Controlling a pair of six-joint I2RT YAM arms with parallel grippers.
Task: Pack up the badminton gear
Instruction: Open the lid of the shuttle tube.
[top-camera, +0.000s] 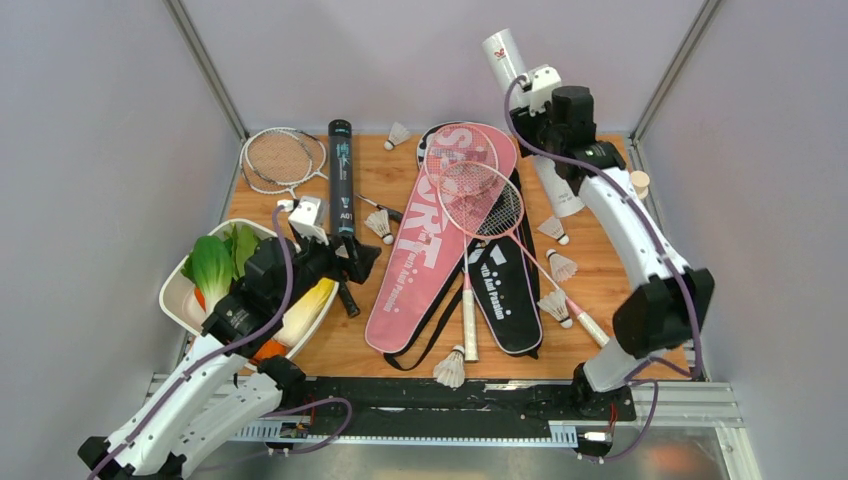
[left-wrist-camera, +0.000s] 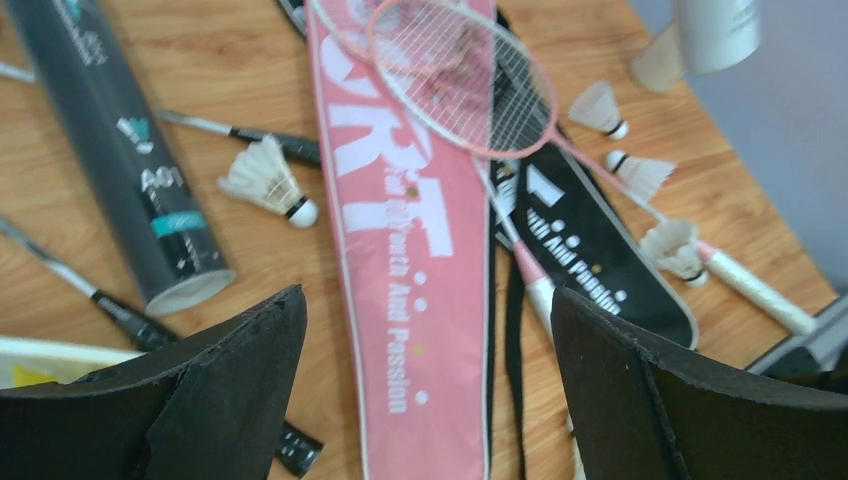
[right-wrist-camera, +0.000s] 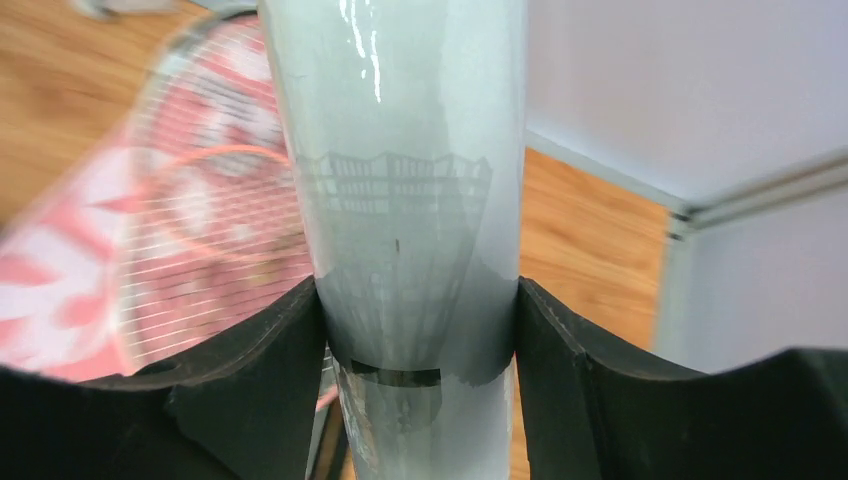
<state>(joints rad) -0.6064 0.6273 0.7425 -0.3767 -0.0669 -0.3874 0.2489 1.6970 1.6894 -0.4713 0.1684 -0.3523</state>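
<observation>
Top view: my right gripper (top-camera: 538, 100) is raised just right of the far end of the pink bag (top-camera: 430, 250), clamped on a white tube (top-camera: 501, 52). The tube leans, its lower end down to the right of that bag; I cannot tell whether it touches the surface (top-camera: 340, 345). My left gripper (top-camera: 355, 262) hangs just left of the pink bag, near the closer end of a black tube (top-camera: 341, 175) lying alongside it. Pink rackets (top-camera: 480, 195) lie across the bag's far half. A black bag (top-camera: 515, 300) lies partly under its right edge. Silver rackets (top-camera: 280, 158) lie well to its left, and shuttlecocks (top-camera: 562, 266) are scattered on both sides.

Left wrist view: my left gripper (left-wrist-camera: 428, 300) is spread wide with nothing between its pads. The pink bag is directly below it, and one shuttlecock (left-wrist-camera: 265, 180) sits between the bag and the black tube.

Right wrist view: both pads (right-wrist-camera: 270, 370) press against the white tube's sides. The pink rackets are a blur behind it.
</observation>
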